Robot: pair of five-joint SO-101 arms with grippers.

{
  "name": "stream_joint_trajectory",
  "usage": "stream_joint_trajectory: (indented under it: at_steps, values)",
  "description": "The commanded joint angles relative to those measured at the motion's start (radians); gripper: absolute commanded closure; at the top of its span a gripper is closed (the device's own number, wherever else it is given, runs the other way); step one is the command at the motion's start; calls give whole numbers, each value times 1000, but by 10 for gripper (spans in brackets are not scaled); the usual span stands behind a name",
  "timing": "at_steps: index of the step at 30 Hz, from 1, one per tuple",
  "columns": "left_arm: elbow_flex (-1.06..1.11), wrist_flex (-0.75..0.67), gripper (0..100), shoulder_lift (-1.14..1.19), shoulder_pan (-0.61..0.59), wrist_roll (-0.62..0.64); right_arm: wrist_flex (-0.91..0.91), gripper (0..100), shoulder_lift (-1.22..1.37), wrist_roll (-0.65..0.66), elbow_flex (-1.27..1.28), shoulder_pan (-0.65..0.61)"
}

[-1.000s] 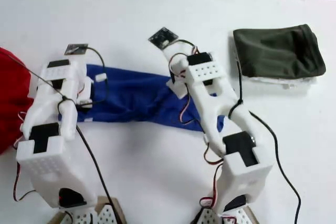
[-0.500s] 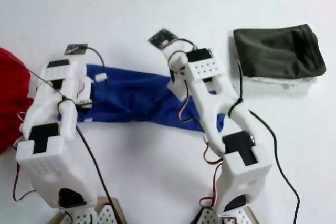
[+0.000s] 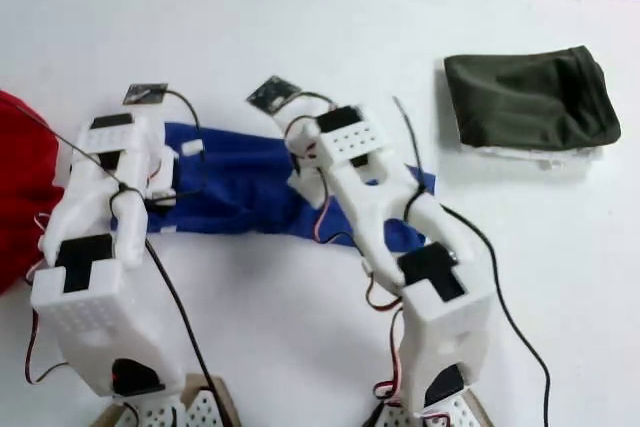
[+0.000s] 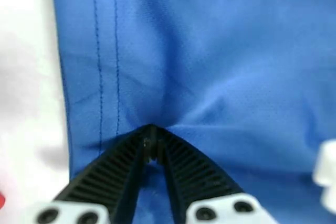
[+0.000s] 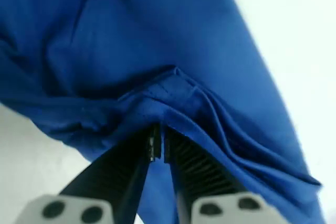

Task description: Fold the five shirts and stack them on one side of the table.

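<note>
A blue shirt (image 3: pixel 245 182) lies stretched across the middle of the table, partly folded into a long band. My left gripper (image 4: pixel 151 150) is shut on the blue shirt near its stitched hem (image 4: pixel 105 51) at the cloth's left end. My right gripper (image 5: pixel 156 142) is shut on a bunched fold of the same blue shirt (image 5: pixel 131 40) toward its right part. In the high view the left arm (image 3: pixel 105 187) covers the shirt's left end and the right arm (image 3: pixel 375 197) crosses its right end. A folded dark green shirt (image 3: pixel 530 97) rests on something white at the right side.
A red shirt (image 3: pixel 22 182) lies bunched at the table's left edge. The far part of the white table (image 3: pixel 320 27) is bare. Wires trail from both arms over the cloth.
The right arm has swung left, dragging its fold of the blue shirt toward the left arm, so the cloth's right corner now shows beyond the arm. The left arm has stayed still.
</note>
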Motion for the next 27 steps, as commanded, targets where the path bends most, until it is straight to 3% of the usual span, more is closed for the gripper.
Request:
stream_joint_trajectory:
  at_steps: [1,8,14,22,27]
  values:
    - [1,-21,975,3,-14,8,-21,978,15,-15,-43,-21]
    - [1,-21,975,3,-14,8,142,978,-159,-15,-147,99]
    - [-12,2,975,-11,-11,6,268,978,-401,-14,-89,213]
    - [-179,235,975,-196,-29,-34,116,978,-668,98,390,358]
    - [-216,180,952,-232,-144,-34,-21,978,-799,107,675,550]
